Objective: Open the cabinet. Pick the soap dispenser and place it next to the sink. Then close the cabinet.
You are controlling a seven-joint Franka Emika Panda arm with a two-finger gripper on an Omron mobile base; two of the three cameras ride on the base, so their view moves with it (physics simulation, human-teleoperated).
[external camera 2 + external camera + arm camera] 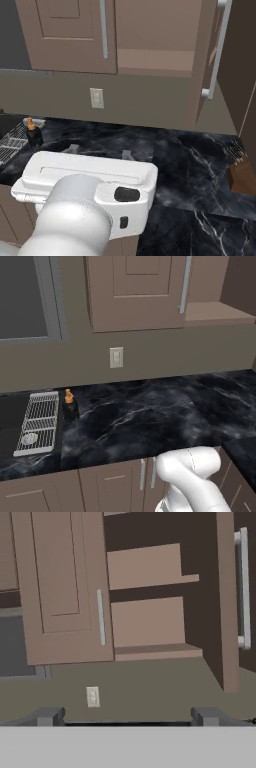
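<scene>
You had the jaws [127,717] standing wide and holding nothing, their two dark tips rising at the bottom of the hand view and aimed at the wall just under the cabinet [65,587]. The relation your next move turned on was the open right door [227,602]: it stood swung out toward you, edge-on, up and to the right of the jaws, with its long silver handle [243,587] running vertically down the outer face. The left door [137,291] was shut flat. Between them the inner shelf [150,579] and the cabinet floor [157,651] looked bare.

The soap dispenser [69,406] was already out: it stood upright on the desk [150,416], right beside the sink [10,421] and its pale grid rack [39,423], well to the left of the hand. In the right base view you could see the same bottle [33,132] at the far left, near the rack.

So I would judge the fetching done and only the closing left; you would have needed to bring the hand up and rightward, behind that door's outer face, and push it leftward.

The desk was black marble with white veining, otherwise uncluttered near the arm, with a knife block [242,172] at the right edge. A pale wall switch [116,357] sat on the taupe backsplash, and a grey-framed dark window [25,296] hung above the sink.
</scene>
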